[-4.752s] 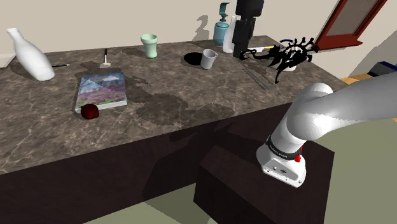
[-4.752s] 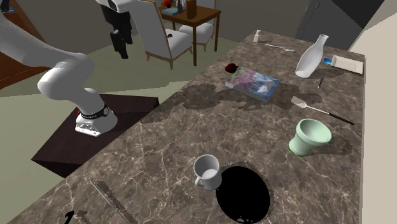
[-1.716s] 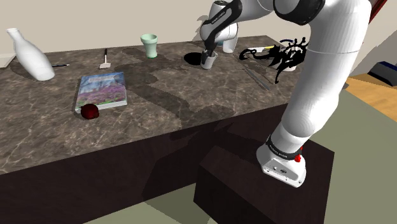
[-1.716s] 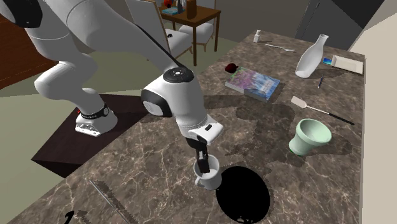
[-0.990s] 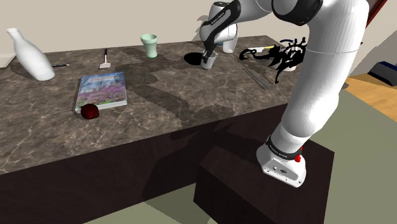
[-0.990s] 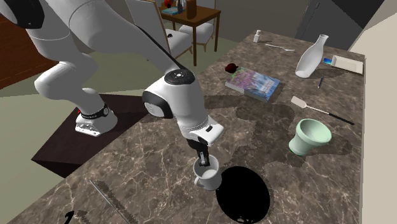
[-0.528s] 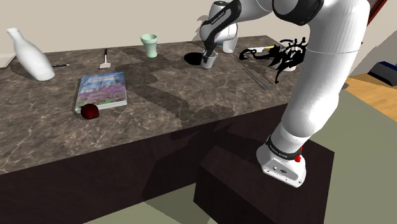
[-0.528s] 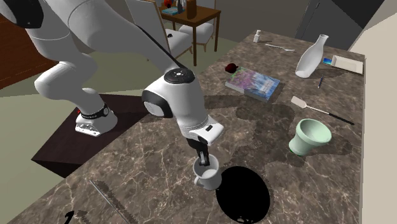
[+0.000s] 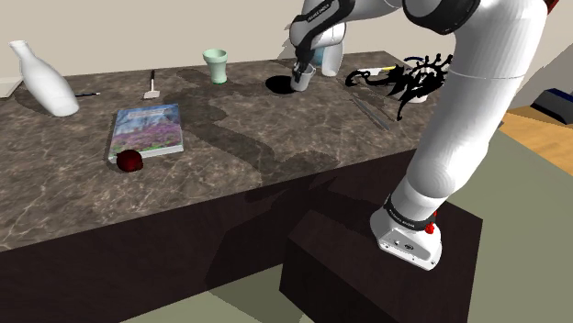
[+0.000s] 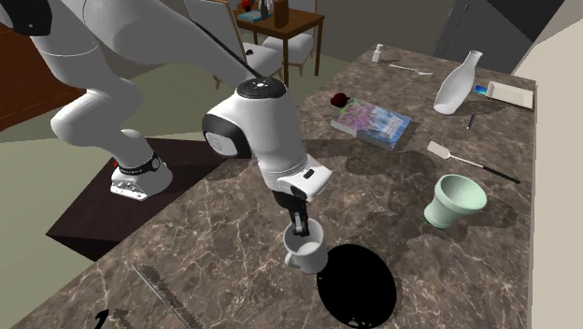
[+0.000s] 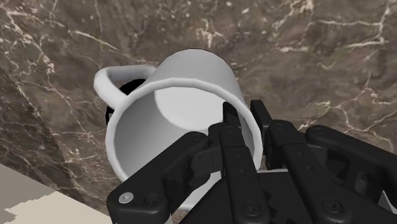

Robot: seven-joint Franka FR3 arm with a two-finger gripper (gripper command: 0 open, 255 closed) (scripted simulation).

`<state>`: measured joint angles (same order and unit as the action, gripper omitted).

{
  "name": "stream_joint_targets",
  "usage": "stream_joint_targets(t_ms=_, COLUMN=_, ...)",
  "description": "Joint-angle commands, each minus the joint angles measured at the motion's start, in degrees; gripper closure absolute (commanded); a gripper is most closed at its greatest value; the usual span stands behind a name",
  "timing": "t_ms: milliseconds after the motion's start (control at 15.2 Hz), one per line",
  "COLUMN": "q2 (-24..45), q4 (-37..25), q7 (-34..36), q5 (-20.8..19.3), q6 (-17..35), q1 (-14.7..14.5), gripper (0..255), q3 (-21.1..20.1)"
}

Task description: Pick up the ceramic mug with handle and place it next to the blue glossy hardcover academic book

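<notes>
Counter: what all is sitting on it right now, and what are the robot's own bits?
counter: one, dark marble, beneath everything
mug: one, white, clasped at its rim beside the black round patch
book: one, mountain-picture cover, mid-counter
ball: one, dark red, at the book's corner
vase: one, white, shoulder view's far left
cup: one, pale green, near the spatula
spatula: one, white blade, between vase and cup
figurine: one, black, by the arm
arm: one, white, on a dark stand
gripper: one, black, shut on the mug's rim
</notes>
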<state>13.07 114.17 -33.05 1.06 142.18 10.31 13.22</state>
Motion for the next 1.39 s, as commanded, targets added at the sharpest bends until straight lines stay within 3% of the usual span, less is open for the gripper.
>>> stream_joint_targets(t_ms=0, q2=-0.8, q4=-0.5, q7=0.1, q5=-0.2, q6=-1.3, q1=-0.1, gripper=255, q3=0.1)
stream_joint_targets(t_ms=1320, q2=-6.2, q4=-9.5, q7=0.7, q5=-1.8, q6=-15.5, q1=-0.5, gripper=255, q3=0.4)
